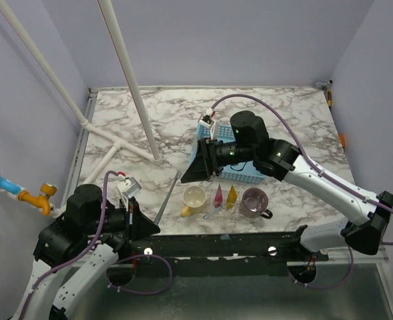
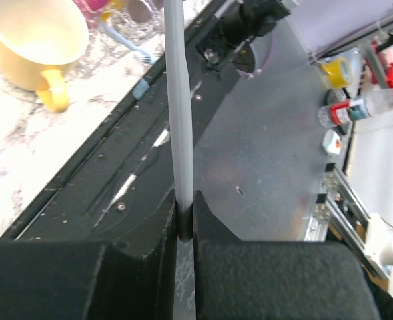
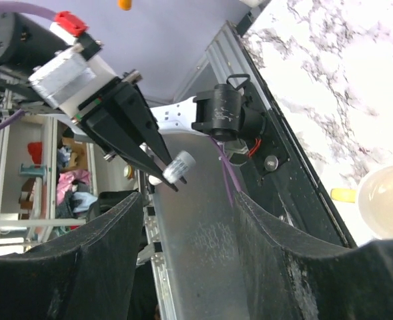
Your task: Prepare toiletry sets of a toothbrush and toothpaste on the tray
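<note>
Nearest, at the table's front edge: pinches the grey brush (image 2: 180, 107) low on its shaft in the left gripper (image 2: 186, 213), jaws closed tight on it. Aims the stick forward toward the tray, likely ready for carrying across; cannot tell whether its tip touches the marble. Just beyond, meets a tight row: yellow mug (image 1: 195, 199), pink tube (image 1: 218, 195), yellow tube (image 1: 231, 195), purple mug (image 1: 254, 201), with the pale blue brush (image 2: 123, 41) lying in front. Crowds any direct route. Farther back, hangs the right gripper (image 1: 193, 162) over the left end of the blue tray (image 1: 246, 177), jaws spread wide around nothing. Leaves open marble left and behind.
</note>
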`<state>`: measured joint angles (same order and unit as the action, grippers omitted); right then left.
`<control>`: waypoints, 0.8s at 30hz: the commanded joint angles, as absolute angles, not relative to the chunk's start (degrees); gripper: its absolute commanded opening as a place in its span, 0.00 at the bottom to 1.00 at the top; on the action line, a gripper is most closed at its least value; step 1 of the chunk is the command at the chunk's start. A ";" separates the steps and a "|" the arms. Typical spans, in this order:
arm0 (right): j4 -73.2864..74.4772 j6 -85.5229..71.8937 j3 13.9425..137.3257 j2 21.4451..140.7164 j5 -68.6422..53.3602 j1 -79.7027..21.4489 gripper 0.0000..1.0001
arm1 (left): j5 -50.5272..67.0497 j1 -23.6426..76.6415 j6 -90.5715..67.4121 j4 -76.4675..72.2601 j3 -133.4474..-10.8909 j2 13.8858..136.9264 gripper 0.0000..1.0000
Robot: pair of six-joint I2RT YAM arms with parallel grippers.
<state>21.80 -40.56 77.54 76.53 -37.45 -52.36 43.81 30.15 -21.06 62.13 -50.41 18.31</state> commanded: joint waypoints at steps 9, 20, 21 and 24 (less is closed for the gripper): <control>24.59 -47.92 80.62 81.45 -36.07 -51.27 0.59 | 23.97 38.12 -19.97 68.52 -53.32 21.65 0.00; 25.21 -49.89 82.82 87.71 -38.26 -50.63 0.58 | 9.95 53.38 -25.35 69.25 -53.96 24.86 0.00; 25.56 -49.85 83.04 88.26 -38.65 -50.63 0.57 | 8.63 54.55 -25.90 69.21 -53.96 25.22 0.00; 25.73 -49.88 82.97 89.17 -39.96 -50.66 0.54 | 6.32 57.56 -26.77 69.17 -54.03 25.83 0.00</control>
<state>24.18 -49.19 80.86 87.99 -37.01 -50.78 13.93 53.67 -24.03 68.42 -52.53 24.75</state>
